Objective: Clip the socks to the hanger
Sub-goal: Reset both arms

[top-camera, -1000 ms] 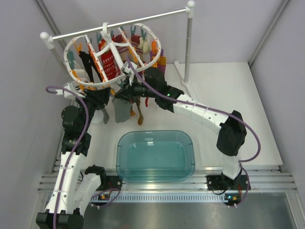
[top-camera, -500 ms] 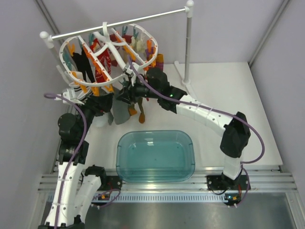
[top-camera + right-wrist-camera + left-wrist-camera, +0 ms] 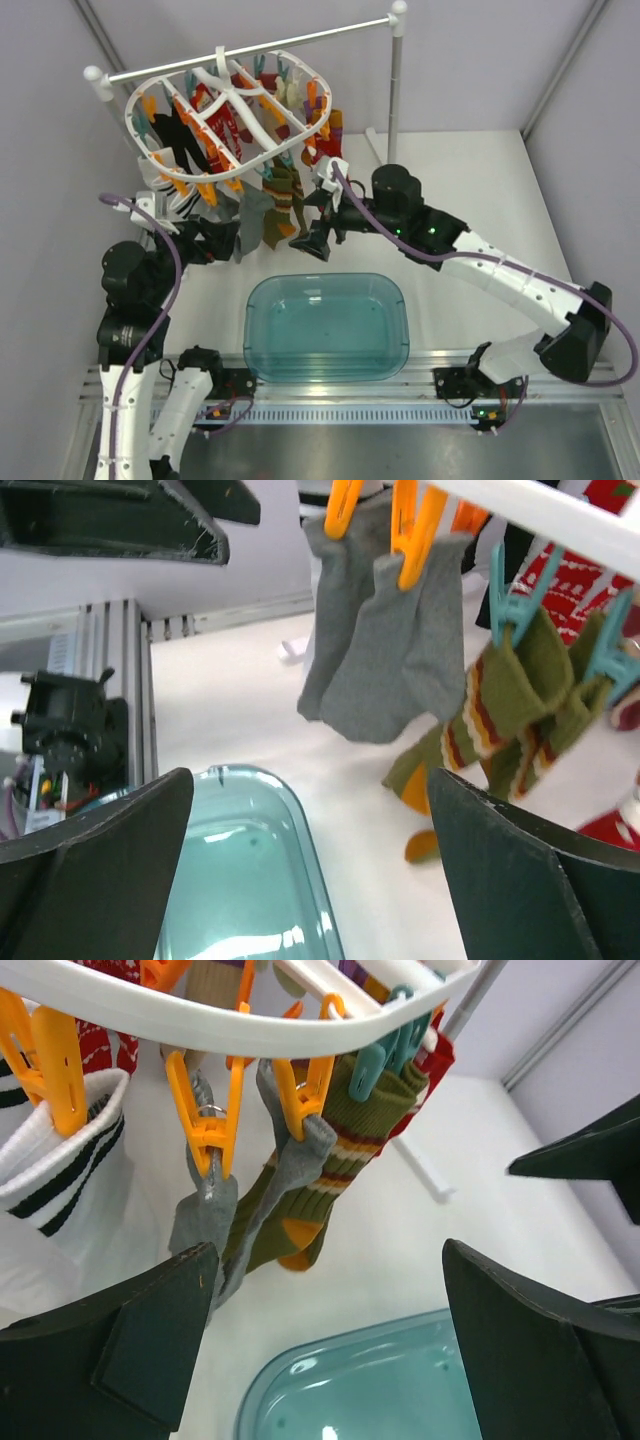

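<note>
Both arms are backing off the socks point(image 3: 385, 665), the left gripper point(image 3: 218, 240) and right gripper point(image 3: 318, 243) now standing wide apart, holding nothing. The right wrist view is showing both grey socks dangling side by side from orange clips point(image 3: 412, 535) on the near rim of the hanger point(image 3: 200, 1025), beside the olive striped sock point(image 3: 510, 700); overhead, the left gripper is partly hiding them.

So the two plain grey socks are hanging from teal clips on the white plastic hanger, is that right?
Not quite: the two plain grey knit socks hang from orange plastic clips, not teal ones, on the white plastic ring hanger, as the right wrist view shows.
</note>
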Available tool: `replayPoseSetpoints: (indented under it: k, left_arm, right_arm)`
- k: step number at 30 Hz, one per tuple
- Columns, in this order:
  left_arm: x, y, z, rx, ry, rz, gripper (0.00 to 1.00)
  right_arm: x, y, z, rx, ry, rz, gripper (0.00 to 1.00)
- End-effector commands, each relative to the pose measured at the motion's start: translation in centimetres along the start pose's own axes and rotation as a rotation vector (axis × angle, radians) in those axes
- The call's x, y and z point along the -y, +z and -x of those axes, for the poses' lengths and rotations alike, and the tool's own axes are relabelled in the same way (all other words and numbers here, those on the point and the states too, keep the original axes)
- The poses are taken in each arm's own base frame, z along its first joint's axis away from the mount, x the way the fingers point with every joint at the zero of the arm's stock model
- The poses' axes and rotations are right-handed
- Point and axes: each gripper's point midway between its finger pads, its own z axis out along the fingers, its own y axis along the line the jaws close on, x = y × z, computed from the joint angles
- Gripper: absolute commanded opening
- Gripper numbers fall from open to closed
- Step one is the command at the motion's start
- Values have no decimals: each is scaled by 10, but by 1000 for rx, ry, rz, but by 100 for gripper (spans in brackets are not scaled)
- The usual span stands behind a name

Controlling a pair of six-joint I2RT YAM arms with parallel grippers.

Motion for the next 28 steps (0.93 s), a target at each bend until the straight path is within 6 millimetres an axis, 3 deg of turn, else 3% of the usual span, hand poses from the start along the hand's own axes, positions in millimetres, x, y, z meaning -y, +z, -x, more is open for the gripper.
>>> replayPoseSetpoints:
  k: [1, 2, 4, 5, 7, 8, 9, 10, 11, 13, 14, 15, 17, 19, 23, 28]
  left_arm:
    - [-7, -4, -26, -171, 111, -1, 98]
    - [-7, -5, -25, -177, 130, -1, 98]
    - [-13, -2, -31, -220, 190, 1, 98]
    - [-14, -2, -29, -228, 212, 2, 98]
    - [-20, 0, -33, -261, 270, 9, 98]
    - [-28, 2, -36, -288, 276, 43, 98]
    - [-32, 3, -37, -297, 284, 58, 98]
    - [-36, 4, -40, -310, 291, 73, 98]
    - [-40, 4, -42, -316, 295, 84, 98]
    - [-45, 4, -45, -316, 298, 106, 98]
    - [-49, 4, -51, -324, 296, 117, 98]
    - [-52, 6, -50, -312, 326, 117, 98]
    - [-55, 5, -57, -310, 349, 113, 98]
    - [-56, 5, -58, -300, 366, 104, 98]
    - [-59, 7, -63, -301, 362, 108, 98]
    - [-59, 5, -55, -265, 360, 126, 98]
  right_arm:
    - [12, -37, -3, -14, -52, -56, 100]
    - [16, -44, -14, -34, -42, -76, 100]
    - [30, -65, -12, -19, -45, -138, 100]
    - [35, -72, -26, -43, -32, -162, 100]
    - [46, -93, -29, -42, -49, -233, 100]
    - [64, -107, -52, -83, -28, -310, 100]
    - [69, -122, -51, -64, -36, -355, 100]
    - [89, -143, -62, -72, -5, -438, 100]
    - [93, -154, -86, -105, 28, -471, 100]
    - [100, -188, -96, -112, 45, -565, 100]
    - [97, -196, -115, -139, 63, -579, 100]
    - [91, -209, -109, -111, 44, -604, 100]
    - [86, -222, -126, -125, 70, -633, 100]
    - [79, -237, -129, -109, 81, -668, 100]
    - [69, -247, -145, -111, 103, -687, 100]
    - [60, -256, -143, -79, 96, -700, 100]
